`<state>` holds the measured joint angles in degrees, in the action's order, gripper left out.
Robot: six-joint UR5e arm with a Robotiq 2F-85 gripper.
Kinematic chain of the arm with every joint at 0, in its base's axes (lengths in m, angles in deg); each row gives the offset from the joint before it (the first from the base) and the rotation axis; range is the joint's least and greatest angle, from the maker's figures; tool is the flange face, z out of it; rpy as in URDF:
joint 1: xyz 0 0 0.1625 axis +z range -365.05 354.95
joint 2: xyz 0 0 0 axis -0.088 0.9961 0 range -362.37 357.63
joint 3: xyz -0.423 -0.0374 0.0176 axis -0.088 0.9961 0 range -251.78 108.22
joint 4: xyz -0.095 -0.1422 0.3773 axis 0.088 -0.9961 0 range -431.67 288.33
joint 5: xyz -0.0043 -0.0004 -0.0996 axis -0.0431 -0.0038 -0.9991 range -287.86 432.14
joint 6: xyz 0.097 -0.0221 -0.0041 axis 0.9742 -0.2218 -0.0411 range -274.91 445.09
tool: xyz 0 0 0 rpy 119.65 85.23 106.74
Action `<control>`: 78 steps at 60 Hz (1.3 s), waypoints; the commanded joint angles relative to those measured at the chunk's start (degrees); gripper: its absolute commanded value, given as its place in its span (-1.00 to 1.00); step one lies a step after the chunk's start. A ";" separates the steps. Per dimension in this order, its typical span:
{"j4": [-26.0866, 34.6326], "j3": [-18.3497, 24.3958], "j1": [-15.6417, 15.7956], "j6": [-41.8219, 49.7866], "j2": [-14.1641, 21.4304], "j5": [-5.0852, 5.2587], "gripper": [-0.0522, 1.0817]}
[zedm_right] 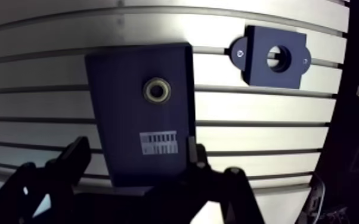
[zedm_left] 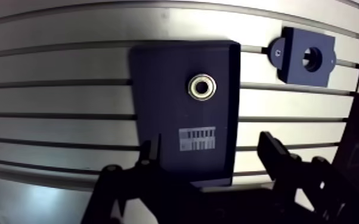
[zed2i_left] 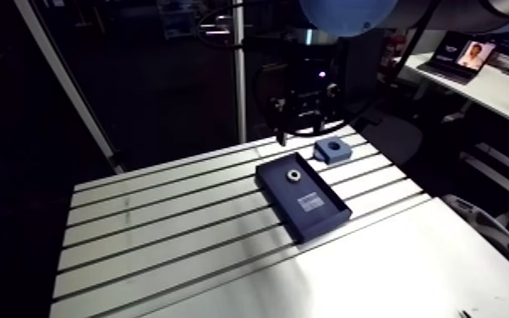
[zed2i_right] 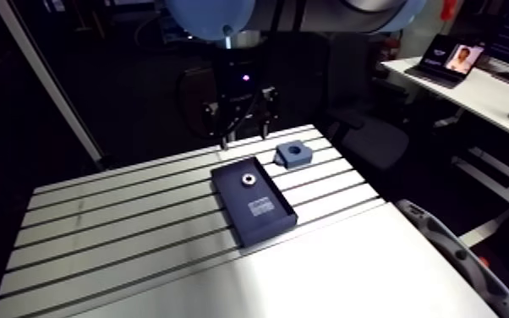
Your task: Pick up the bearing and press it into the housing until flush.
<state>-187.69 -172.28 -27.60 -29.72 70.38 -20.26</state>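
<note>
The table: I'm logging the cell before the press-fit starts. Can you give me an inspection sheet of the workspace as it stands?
Surface: slotted aluminium table, bare metal around the parts.
Job's things: bearing lies flat on a dark tray that carries a barcode label; housing sits on the table beside the tray, apart from it, bore empty.
Clutter: nothing seen.
Gripper: open, holding nothing, above the tray's label end, not touching the bearing.
Cables: nothing seen on the table.
Surroundings: nothing seen that touches the work.
</note>
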 commanded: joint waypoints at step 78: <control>-2.06 0.36 -0.03 3.34 -7.82 -0.73 -0.27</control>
<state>-189.12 -171.79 -27.47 -26.20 63.02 -21.04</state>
